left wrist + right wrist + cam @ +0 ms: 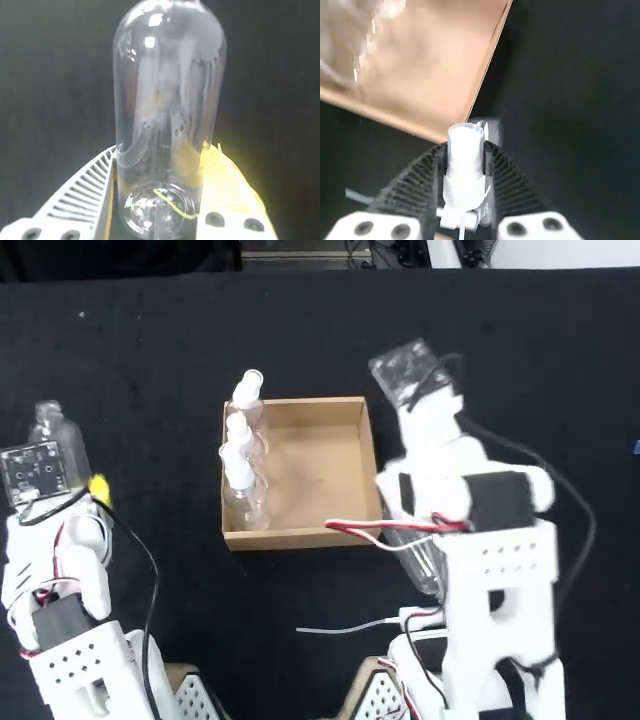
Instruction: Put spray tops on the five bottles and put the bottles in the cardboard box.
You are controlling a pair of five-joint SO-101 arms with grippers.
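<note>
From where I stand, the left pincer (pixel 165 150) is clenched on a clear bottle (pixel 170 100) off at the left of the worktop (pixel 150 360). It grips low on the body near the base, so the bottle's long axis runs straight out past the fingertips, neck farthest from the wrist. I can't see a top on that neck. The right pincer (pixel 465 146) is clamped on a white spray top (pixel 465 170), hanging just beside the right wall of the cardboard box (pixel 300 538), about halfway along it. The top lies lengthwise between the fingers, and I'd say its head points outward and its collar back toward the wrist. Three capped bottles (pixel 240 440) stand in a row against the box's left wall. What looks like another clear bottle (pixel 418 560) lies under the right arm. What matters next, as I read it, is the gap. The spray top sits well to the right of the held bottle, with the box between them, so both arms must close in and line up top with neck.
</note>
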